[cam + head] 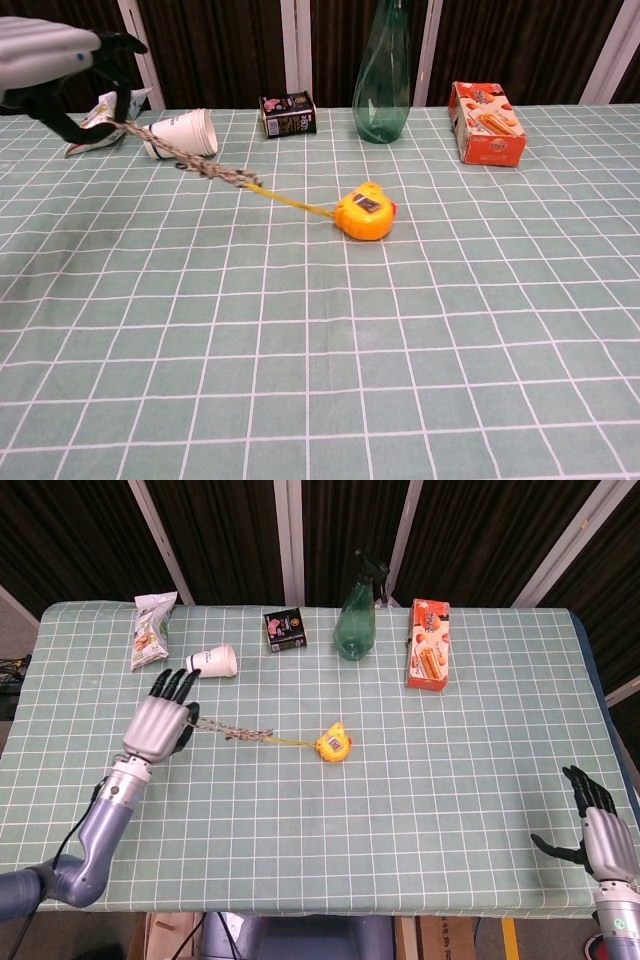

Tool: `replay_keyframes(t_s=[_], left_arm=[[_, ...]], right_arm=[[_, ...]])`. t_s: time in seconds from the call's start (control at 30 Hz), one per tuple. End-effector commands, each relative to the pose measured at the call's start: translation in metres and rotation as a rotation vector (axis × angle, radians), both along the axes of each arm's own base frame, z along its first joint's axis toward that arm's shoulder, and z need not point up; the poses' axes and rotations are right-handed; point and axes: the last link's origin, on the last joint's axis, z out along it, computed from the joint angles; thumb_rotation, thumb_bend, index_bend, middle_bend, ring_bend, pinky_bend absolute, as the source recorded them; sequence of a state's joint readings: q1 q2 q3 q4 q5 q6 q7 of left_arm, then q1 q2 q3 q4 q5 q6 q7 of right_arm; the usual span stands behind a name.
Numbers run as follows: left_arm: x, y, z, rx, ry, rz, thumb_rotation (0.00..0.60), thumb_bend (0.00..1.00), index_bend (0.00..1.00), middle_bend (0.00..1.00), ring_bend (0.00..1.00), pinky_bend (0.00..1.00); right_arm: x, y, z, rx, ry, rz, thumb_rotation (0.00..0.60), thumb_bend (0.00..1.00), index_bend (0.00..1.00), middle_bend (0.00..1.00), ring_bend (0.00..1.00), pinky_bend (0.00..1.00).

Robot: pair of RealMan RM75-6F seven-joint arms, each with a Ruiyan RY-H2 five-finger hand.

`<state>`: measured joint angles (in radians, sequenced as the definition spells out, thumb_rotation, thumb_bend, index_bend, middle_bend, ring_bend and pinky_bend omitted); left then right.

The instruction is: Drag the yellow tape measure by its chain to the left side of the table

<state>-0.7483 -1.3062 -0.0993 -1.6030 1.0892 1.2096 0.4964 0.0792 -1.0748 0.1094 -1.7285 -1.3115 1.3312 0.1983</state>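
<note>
Head view first: your left hand (160, 723) sits toward 9 o'clock on the green checked table (400, 810), fingers stretched toward 12 o'clock, and it holds the near end of the chain (232, 733), which comes out from under the hand. The chain runs toward 3 o'clock, meets a thin yellow strap, and ends at the yellow tape measure (333, 744), which lies about at the table's centre, tipped on the cloth. Along the 12 o'clock edge you see a snack bag (150, 630), a white cup (213, 661) on its side just beyond your left hand's fingertips, a small dark box (284, 628), a green spray bottle (356, 615) and an orange carton (428, 643). Your right hand (598, 829) hangs off the table's corner at 4 o'clock, fingers spread apart, holding nothing.

Chest view: your left hand (62, 62) shows at the 10 o'clock corner, raised above the cloth, its dark fingers curled around the chain (195, 160). The chain slopes down from the hand to the table, passing in front of the white cup (185, 132). The yellow tape measure (365, 212) rests near the middle, leaning toward the pull. The small dark box (288, 114), green spray bottle (387, 70) and orange carton (486, 122) stand behind it. Your right hand is out of this frame.
</note>
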Motion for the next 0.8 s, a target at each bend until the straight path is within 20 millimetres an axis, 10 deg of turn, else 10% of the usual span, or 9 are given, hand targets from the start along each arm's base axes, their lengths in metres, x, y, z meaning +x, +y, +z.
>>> replay_keyframes(t_s=[0.03, 0.8], left_arm=[[-0.026, -0.005, 0.016, 0.038, 0.009, 0.052, 0.6, 0.56, 0.58, 0.01, 0.0, 0.0], [-0.14, -0.01, 0.112, 0.321, 0.072, 0.331, 0.6, 0.56, 0.58, 0.02, 0.0, 0.0]], right_arm=[[0.0, 0.0, -0.001, 0.001, 0.001, 0.001, 0.6, 0.18, 0.0, 0.0, 0.0, 0.0], [0.003, -0.001, -0.004, 0.013, 0.002, 0.008, 0.6, 0.18, 0.0, 0.0, 0.0, 0.0]])
